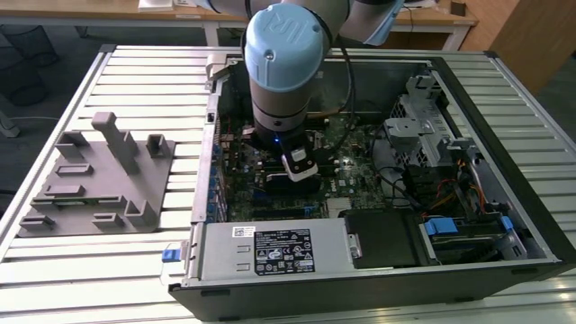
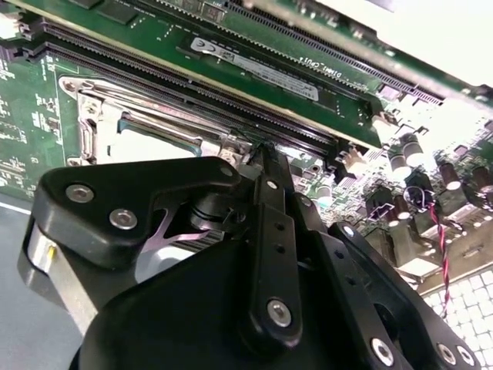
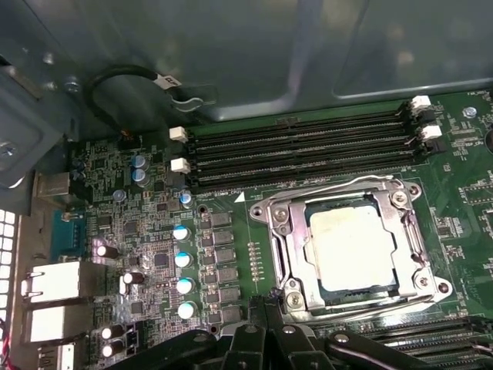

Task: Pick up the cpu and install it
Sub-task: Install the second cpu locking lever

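Observation:
The cpu (image 3: 353, 248), a pale silver square chip, lies flat inside the metal socket frame (image 3: 281, 254) on the green motherboard. Its pale top also shows in the second wrist view (image 2: 146, 142). My gripper (image 3: 269, 304) hovers just beside the socket's edge, its black fingers (image 2: 266, 166) pressed together with nothing between them. In the exterior view the gripper (image 1: 298, 181) reaches down into the open computer case over the middle of the board, and the arm hides the socket.
Long black memory slots (image 3: 300, 150) run beside the socket. Capacitors (image 3: 182, 258) stand on its other side. A grey plastic block with upright posts (image 1: 99, 179) sits at the exterior view's left. The power supply (image 1: 270, 250) and drive cage (image 1: 423, 128) crowd the case.

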`<state>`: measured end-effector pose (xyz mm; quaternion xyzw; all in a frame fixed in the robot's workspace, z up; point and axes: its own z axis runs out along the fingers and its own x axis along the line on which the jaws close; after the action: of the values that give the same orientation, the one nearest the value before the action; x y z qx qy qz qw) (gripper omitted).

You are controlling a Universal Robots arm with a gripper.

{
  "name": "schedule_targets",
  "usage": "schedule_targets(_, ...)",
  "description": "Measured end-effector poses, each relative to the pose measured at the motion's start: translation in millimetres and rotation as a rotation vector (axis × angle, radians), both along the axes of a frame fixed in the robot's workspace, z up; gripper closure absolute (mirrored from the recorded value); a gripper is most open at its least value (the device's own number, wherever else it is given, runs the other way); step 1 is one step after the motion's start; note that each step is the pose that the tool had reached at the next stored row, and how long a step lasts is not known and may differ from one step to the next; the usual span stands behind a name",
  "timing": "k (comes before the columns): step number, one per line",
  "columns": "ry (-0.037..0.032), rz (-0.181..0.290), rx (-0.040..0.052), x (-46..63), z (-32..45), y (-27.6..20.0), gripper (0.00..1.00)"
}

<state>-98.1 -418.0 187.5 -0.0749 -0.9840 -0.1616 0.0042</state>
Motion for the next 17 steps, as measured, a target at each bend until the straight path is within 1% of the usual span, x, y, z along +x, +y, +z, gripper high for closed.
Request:
schedule_targets(5,-0.0007,0.0,0.0006,0.0,2.7,0.1,0.89)
schedule_targets(9,-0.0004,0.0,0.0002,-0.1,11.8,0.0,0.89)
schedule_targets(12,-0.0004,0.0,-0.0035,0.0,19.8,0.0,0.89)
schedule_targets(13,-0.0003,0.0,-0.0077,-0.1,22.0,0.1,0.89)
schedule_targets(14,-0.0005,-0.002,-0.0148,0.1,23.1,0.4,0.89)
schedule_targets(15,-0.0004,-0.003,-0.0241,0.2,23.9,0.6,0.89)
schedule_targets(17,-0.0004,-0.008,-0.0463,0.6,24.5,1.5,0.89)
